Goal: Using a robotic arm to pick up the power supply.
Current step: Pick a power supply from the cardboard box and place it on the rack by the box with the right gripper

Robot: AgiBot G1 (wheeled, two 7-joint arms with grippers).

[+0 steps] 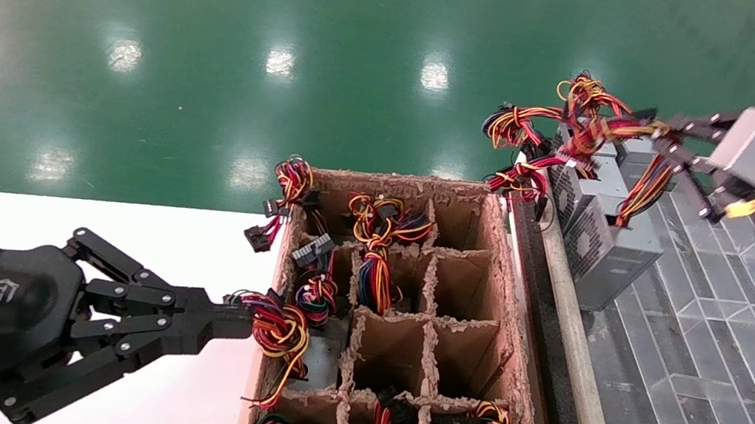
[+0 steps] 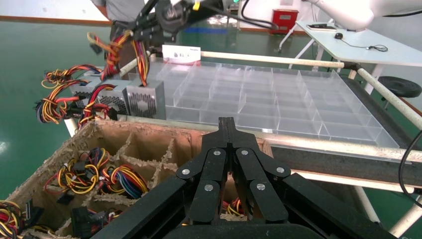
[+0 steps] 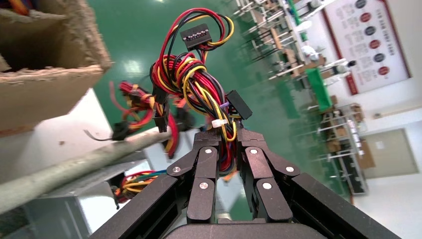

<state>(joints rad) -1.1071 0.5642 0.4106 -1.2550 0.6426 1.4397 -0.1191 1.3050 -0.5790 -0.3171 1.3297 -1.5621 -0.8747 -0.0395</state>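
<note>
The power supply (image 1: 623,258) is a grey metal box with a perforated side, standing last in a short row of like boxes by the rail. Its red, yellow and black wire bundle (image 1: 596,129) rises from it to my right gripper (image 1: 664,139). The right gripper (image 3: 221,135) is shut on that wire bundle (image 3: 199,82). In the left wrist view the same power supply (image 2: 145,98) sits at the near corner of the clear tray, wires pulled upward. My left gripper (image 1: 245,323) hangs shut and empty at the cardboard box's left wall; its tips (image 2: 227,124) are pressed together.
A brown cardboard divider box (image 1: 490,259) holds several wire bundles, some cells bare. A white table (image 1: 120,233) lies to its left, and a pale rail (image 1: 574,346) to its right. A clear divided tray (image 2: 278,94) spreads beyond the rail. Green floor lies behind.
</note>
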